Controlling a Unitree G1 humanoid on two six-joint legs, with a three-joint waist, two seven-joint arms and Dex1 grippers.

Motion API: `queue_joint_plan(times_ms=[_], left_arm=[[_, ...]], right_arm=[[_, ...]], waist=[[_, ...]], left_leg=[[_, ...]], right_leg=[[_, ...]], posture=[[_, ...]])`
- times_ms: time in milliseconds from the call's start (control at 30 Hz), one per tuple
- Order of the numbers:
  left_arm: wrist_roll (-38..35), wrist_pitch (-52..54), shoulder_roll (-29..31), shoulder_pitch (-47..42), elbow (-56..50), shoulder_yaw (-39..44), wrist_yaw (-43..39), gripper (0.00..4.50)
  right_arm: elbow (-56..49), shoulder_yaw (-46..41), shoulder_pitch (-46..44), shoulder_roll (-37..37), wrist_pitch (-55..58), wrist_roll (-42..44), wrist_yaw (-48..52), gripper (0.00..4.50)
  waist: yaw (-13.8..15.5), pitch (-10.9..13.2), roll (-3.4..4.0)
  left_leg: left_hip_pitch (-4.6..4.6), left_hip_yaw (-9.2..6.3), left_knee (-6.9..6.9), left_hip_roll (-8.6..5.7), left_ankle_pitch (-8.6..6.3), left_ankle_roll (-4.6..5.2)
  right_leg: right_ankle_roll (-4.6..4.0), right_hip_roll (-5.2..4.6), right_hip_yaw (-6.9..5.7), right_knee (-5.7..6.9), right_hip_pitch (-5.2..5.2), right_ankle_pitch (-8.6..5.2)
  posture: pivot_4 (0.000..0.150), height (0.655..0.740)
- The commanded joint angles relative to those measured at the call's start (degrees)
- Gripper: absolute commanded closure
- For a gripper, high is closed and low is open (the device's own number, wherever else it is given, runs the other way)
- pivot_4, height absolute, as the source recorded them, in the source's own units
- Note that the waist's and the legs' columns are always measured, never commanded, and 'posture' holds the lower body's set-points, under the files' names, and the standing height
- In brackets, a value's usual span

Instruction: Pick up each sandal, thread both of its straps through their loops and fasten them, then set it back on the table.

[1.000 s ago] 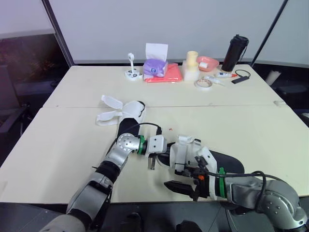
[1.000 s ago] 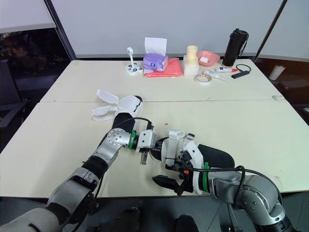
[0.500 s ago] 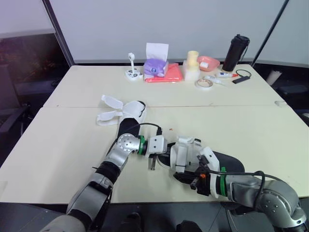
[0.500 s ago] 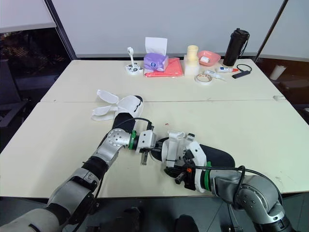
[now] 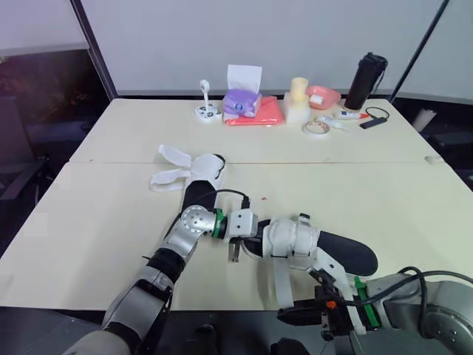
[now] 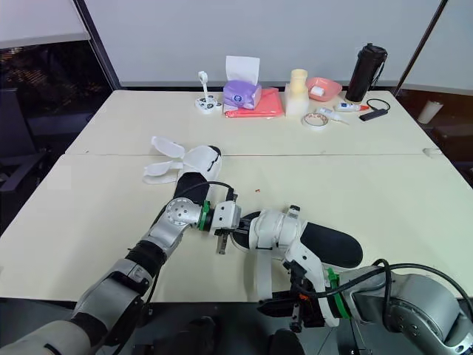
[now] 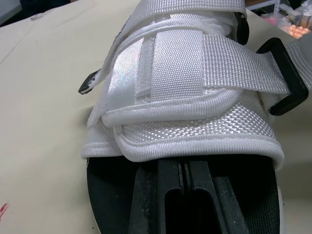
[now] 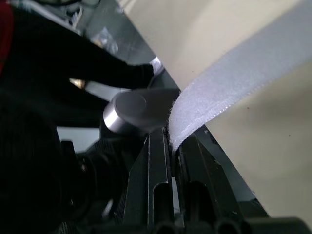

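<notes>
The near sandal [image 5: 341, 253], black-soled with a white woven upper, lies near the front middle of the counter [image 5: 384, 185]. What has changed is its strap [image 5: 281, 279]. Half a second ago the right end effector [image 5: 301, 315] was tucked up against the upper. It has since drawn back toward the robot, to about 6 o'clock of the sandal and past the counter's front edge, pulling a long white run of strap out after it. The right wrist view shows the strap's end clamped between that end effector's two fingers [image 8: 157, 161], which are closed flat on the webbing. The left end effector [image 7: 184, 168] has not shifted. It sits at 9 o'clock of the sandal with its fingers drawn nearly together, apparently pinching the rim of the sole and holding the shoe steady against the pull. In the left wrist view one band already lies folded across the upper, with a black loop [image 7: 287, 78] at its side. My reading is that this strap is through its loop and is being drawn taut, so it next has to be folded back over the upper and pressed down. The second sandal [image 5: 194, 171] lies at about 10 o'clock with its straps splayed open and not yet fastened. Well beyond, at 12 o'clock along the far edge, stand a tissue box [image 5: 242, 100] and a black bottle [image 5: 367, 71].
</notes>
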Motion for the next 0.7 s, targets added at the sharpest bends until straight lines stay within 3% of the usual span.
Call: queue_joint_plan(times_ms=[33,200,467,700], left_arm=[[2.87,2.32,1.52,2.74,1.65,-3.14,-2.02,4.5],[2.72,2.81,2.11,3.14,0.82,-3.36,-2.12,4.5],[3.15,2.28,1.34,2.22,2.39,-3.54,-1.22,4.5],[3.4,1.27,0.77,1.54,3.73,-3.66,-0.42,4.5]], right_arm=[[-3.75,2.88,-0.75,-1.18,-3.08,-2.1,4.22,4.46],[-4.42,0.77,-3.81,-1.69,-4.28,-2.11,5.02,4.46],[1.12,-4.37,-18.26,-3.12,-2.9,0.23,7.19,4.46],[15.72,3.97,-30.19,1.38,-6.02,-13.38,4.26,4.46]], waist=[[-0.01,0.0,0.0],[-0.12,0.0,0.0],[-0.05,0.03,0.0],[-0.04,0.05,0.01]], left_leg=[[0.0,0.0,0.0,0.0,-0.01,0.01],[0.0,-0.01,-0.03,0.0,-0.03,0.0],[-0.02,-0.02,-0.03,0.02,-0.03,0.0],[-0.02,-0.02,0.02,0.0,-0.03,0.0]], right_leg=[[0.0,0.0,0.0,0.0,0.0,0.0],[0.01,0.0,0.0,0.0,0.0,-0.01],[-0.01,0.01,0.0,0.02,0.03,0.0],[-0.01,0.0,0.01,0.03,-0.09,0.01]], posture=[[0.15,0.74],[0.15,0.74],[0.15,0.74],[0.15,0.74]])
